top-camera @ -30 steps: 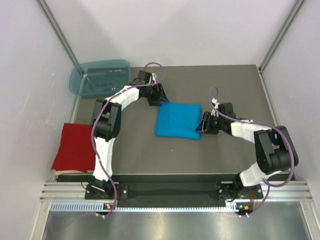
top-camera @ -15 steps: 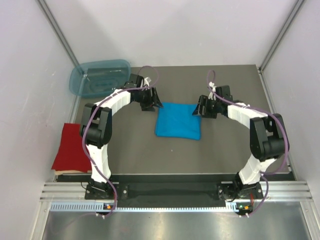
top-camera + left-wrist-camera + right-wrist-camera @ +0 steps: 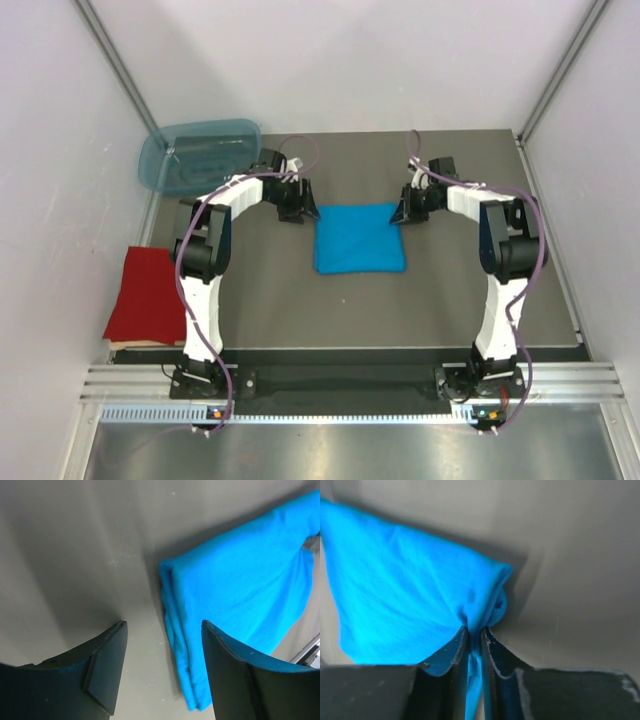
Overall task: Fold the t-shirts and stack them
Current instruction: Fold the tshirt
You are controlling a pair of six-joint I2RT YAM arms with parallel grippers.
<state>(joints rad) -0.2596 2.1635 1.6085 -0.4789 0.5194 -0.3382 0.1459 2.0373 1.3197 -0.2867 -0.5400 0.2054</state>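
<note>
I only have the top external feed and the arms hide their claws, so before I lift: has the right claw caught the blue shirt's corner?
Observer: Yes. The right wrist view shows the right claw shut on a bunched corner of the blue t-shirt.
Operator: And the left one?
Observer: The left claw is open; in its wrist view the shirt's folded edge sits between the fingers, ungripped.
Operator: Is that edge tidy?
Observer: Several layers show stacked along it.

A translucent blue-green tub (image 3: 200, 155) sits at the grey table's (image 3: 450, 300) far-left corner — beside the white wall (image 3: 350, 60).
</note>
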